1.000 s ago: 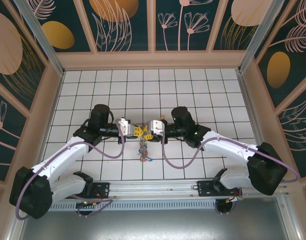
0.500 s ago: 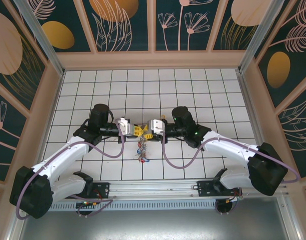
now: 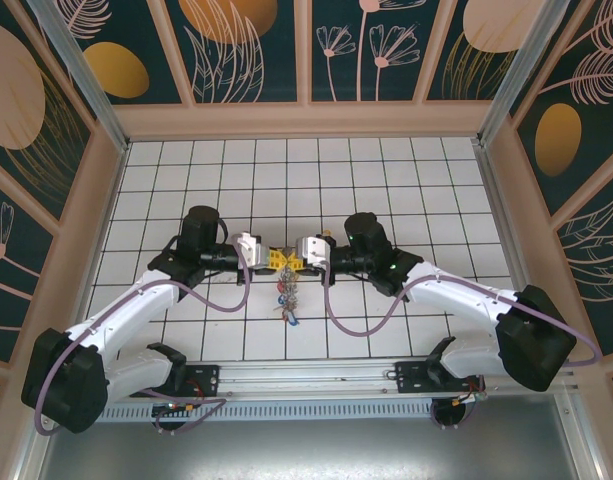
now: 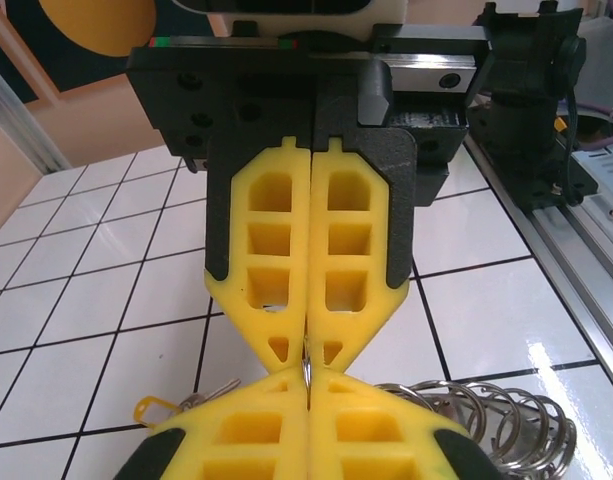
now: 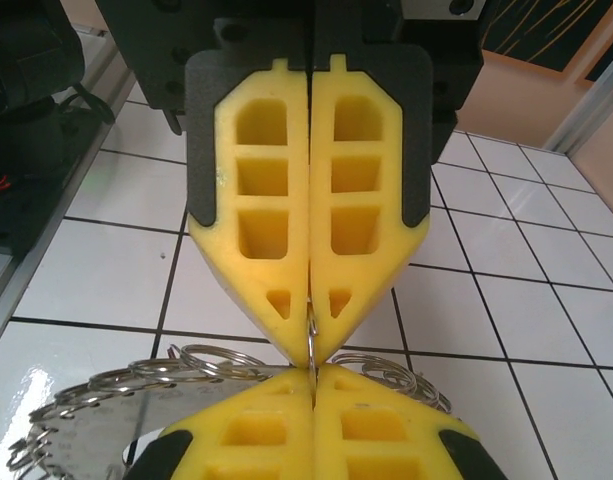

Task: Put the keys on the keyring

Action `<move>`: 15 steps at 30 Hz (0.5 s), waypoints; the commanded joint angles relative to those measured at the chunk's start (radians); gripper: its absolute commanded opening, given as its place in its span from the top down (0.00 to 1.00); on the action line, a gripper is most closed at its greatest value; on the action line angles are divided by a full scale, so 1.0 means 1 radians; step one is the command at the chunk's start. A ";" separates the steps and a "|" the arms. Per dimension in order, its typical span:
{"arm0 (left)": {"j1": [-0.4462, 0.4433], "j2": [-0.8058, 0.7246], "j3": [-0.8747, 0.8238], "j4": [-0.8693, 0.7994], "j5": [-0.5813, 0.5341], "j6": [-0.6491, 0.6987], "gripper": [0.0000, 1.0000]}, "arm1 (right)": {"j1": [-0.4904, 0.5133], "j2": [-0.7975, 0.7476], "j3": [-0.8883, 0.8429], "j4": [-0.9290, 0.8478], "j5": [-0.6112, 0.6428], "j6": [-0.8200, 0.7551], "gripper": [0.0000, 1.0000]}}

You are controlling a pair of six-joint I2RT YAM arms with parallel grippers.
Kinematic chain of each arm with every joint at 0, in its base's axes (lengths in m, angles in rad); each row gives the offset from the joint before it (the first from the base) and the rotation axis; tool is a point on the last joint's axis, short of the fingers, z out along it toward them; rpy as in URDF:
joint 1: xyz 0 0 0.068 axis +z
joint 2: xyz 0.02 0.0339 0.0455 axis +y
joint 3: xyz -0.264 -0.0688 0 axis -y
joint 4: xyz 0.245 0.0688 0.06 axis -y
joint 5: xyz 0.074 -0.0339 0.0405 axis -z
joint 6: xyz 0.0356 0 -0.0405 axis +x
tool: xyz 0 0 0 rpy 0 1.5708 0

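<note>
White tiled table [image 3: 386,170] beneath floral wall panels [image 3: 236,50].

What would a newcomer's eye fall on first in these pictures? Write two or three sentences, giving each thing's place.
First, the yellow-fingered left gripper and right gripper, meeting tip to tip over the middle of the white tiled table, both shut on a thin metal loop between them. Just below them in the top view sits a bunch of keys with coloured heads. Dark floral panels wall the table.

Right hand [image 5: 314,385] and left hand [image 5: 309,328], tip to tip, pinch the keyring [image 5: 312,348].
</note>
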 commanded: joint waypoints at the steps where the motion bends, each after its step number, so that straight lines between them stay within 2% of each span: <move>1: -0.011 -0.001 0.038 0.074 0.018 -0.059 0.77 | 0.012 -0.035 -0.015 0.099 0.023 0.000 1.00; 3: -0.011 -0.022 0.033 0.089 0.007 -0.076 0.69 | 0.007 -0.060 -0.038 0.097 0.051 -0.008 1.00; 5: -0.011 -0.041 0.025 0.109 -0.003 -0.088 0.57 | -0.007 -0.086 -0.053 0.068 0.069 -0.011 1.00; 10: -0.011 -0.059 0.037 0.106 -0.042 -0.081 0.53 | -0.048 -0.198 -0.088 -0.030 0.129 -0.023 1.00; 15: -0.011 -0.011 0.093 0.122 -0.047 -0.101 0.53 | -0.162 -0.347 -0.093 -0.152 0.180 -0.019 1.00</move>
